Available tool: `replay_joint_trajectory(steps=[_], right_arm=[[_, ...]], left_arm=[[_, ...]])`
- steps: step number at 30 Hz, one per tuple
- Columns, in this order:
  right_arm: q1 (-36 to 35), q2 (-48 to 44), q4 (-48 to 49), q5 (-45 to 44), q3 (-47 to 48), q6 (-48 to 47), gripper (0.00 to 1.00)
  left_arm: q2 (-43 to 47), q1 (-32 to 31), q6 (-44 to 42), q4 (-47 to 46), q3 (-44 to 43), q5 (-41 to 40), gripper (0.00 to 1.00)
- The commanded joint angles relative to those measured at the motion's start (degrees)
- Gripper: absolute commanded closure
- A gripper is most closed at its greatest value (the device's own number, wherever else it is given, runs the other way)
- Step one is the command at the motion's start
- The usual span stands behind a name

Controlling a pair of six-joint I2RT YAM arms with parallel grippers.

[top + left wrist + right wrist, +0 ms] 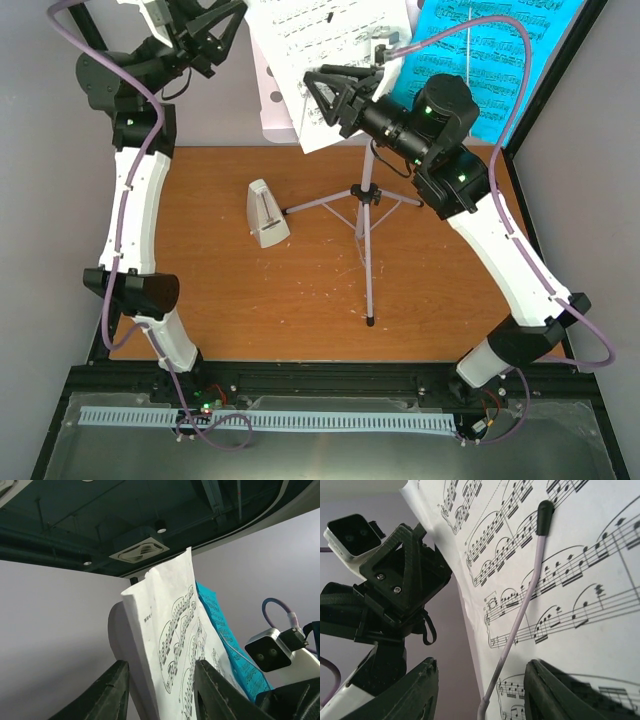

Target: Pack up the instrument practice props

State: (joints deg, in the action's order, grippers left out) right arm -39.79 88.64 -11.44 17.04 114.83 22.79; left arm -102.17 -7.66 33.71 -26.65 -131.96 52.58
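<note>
Along the white page (300, 50) edge, both arms' jaws stand spread, seemingly clear.

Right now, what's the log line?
left gripper: open, by white page | right gripper: open, at same page | metronome: on table | music stand: upright

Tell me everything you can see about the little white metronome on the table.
The metronome is a small off-white pyramid, wide at the base and narrowing to a blunt top. It looks like plastic. It stands upright on the brown wooden table, left of centre in the top view. One leg of the lilac music stand ends right beside it, but whether they touch cannot be told. Nothing holds it, and only the top view shows it.
</note>
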Motion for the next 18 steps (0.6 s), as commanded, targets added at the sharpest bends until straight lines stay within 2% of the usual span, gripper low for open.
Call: replay_joint_trajectory(steps=[1,7,13,18], right_arm=[[-0.4,2.2,-1.5,-1.9,4.2,0.8,0.54],[-0.4,4.9,-2.6,-3.3,7.8,1.2,0.55],[-0.4,7.3,-2.5,-2.1,10.9,2.6,0.57],[-0.4,8.3,-1.6,-1.9,12.4,3.5,0.59]], left_arm=[[-1.0,-0.6,-1.3,-2.1,-2.2,-0.2,0.62],[-1.9,-0.9,-1.5,-3.5,-2.7,-0.5,0.77],[-2.2,-1.0,-1.0,-4.4,-2.8,-0.9,0.87],[-2.4,-1.0,-0.8,-5.1,-2.8,-1.1,0.89]])
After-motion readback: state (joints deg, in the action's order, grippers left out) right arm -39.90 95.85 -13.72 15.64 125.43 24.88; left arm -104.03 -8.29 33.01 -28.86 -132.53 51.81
